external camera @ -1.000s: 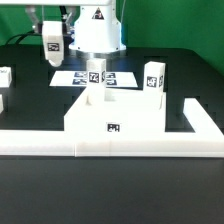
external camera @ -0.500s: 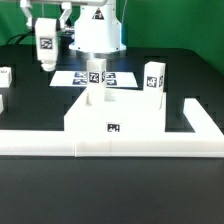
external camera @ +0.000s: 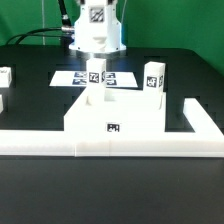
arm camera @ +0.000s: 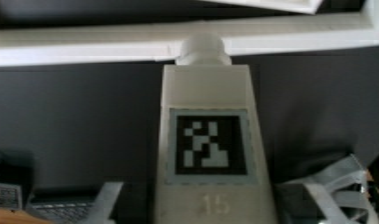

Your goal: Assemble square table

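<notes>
The square table's white panel [external camera: 115, 112] lies flat against the rail, with a small tag on its front edge. One tagged leg [external camera: 95, 86] stands upright on the panel's far left part. Another leg [external camera: 153, 78] stands on the panel's far right corner, and a third [external camera: 5, 76] lies at the left edge. My gripper [arm camera: 212, 202] is shut on a fourth leg [arm camera: 207, 125], with fingers [arm camera: 108, 200] on both sides of its base. This leg's tag faces the wrist camera and its peg end points at the panel [arm camera: 97, 42]. In the exterior view it shows at the top [external camera: 97, 15]; the fingers are out of frame.
The long low white L-shaped rail [external camera: 110, 146] runs along the front and turns back at the exterior view's right [external camera: 200, 115]. The marker board [external camera: 70, 77] lies flat behind the panel. The robot base [external camera: 98, 40] stands at the back centre.
The gripper with the held leg has moved from the exterior view's left toward the centre and higher, now in front of the robot base. The other parts have not moved.
</notes>
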You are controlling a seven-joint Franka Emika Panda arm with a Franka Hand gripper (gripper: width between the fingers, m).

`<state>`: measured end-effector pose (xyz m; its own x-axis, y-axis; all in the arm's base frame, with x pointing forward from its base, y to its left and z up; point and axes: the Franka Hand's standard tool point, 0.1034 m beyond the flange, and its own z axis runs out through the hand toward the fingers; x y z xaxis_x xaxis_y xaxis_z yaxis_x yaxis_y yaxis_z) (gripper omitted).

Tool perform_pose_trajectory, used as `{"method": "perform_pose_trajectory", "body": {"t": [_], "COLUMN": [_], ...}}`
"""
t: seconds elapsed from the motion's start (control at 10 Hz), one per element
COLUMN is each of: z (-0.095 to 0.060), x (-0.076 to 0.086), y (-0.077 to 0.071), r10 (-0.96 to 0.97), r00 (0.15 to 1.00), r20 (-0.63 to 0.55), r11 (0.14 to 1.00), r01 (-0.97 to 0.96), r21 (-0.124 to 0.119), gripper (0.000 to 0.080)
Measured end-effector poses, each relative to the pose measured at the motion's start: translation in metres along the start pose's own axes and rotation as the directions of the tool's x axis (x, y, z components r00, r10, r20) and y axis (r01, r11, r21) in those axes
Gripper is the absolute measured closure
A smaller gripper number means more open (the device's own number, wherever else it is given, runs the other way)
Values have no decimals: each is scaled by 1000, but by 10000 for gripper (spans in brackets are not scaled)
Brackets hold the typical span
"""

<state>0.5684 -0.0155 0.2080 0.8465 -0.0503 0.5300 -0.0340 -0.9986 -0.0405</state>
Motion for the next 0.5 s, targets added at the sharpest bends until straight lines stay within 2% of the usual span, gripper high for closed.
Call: {"method": "perform_pose_trajectory", "body": {"t": [0.1, 0.2, 0.5], "z": [5, 8, 8], "x": [-13, -16, -16], "y": [11, 17, 17], "r10": [-8, 3, 2], "r00": [999, 999, 999], "r20": [43, 47, 48], "r11": [1000, 1000, 1000], "r01": [8, -2, -2], "r21": [-2, -11, -11], "gripper": [503, 503, 503]}}
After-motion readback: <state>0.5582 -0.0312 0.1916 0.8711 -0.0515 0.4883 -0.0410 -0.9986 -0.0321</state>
